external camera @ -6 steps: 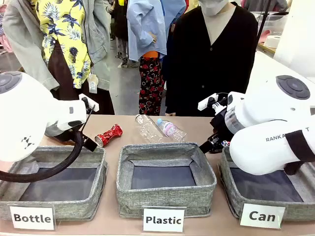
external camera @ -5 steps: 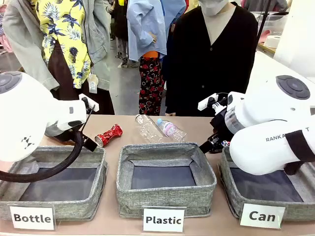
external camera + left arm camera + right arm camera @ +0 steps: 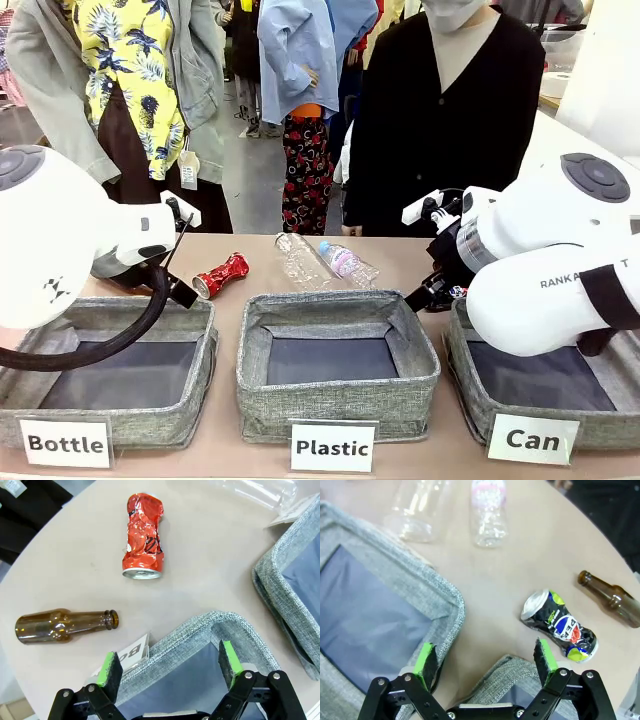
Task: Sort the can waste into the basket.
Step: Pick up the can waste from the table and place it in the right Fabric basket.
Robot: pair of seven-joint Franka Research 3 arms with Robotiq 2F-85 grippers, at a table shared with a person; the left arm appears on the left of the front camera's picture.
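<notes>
Right wrist view shows you the right hand (image 3: pixel 485 654) spread open and empty, with the dark crushed can (image 3: pixel 559 626) on the counter (image 3: pixel 490 580) just beyond one fingertip.

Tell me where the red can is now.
Front view: the red can lies on the table at the robot's left, just beyond the far right corner of the Bottle basket, left of the clear plastic bottles.

Red crushed can (image 3: pixel 221 274) on table (image 3: pixel 400 255) behind Bottle basket (image 3: pixel 150 425), beside left arm (image 3: pixel 60 230). Two clear plastic bottles (image 3: pixel 325 260) behind Plastic basket (image 3: pixel 335 405). Right arm (image 3: pixel 550 270) over Can basket (image 3: pixel 462 385). Person (image 3: pixel 440 120) at far side
</notes>
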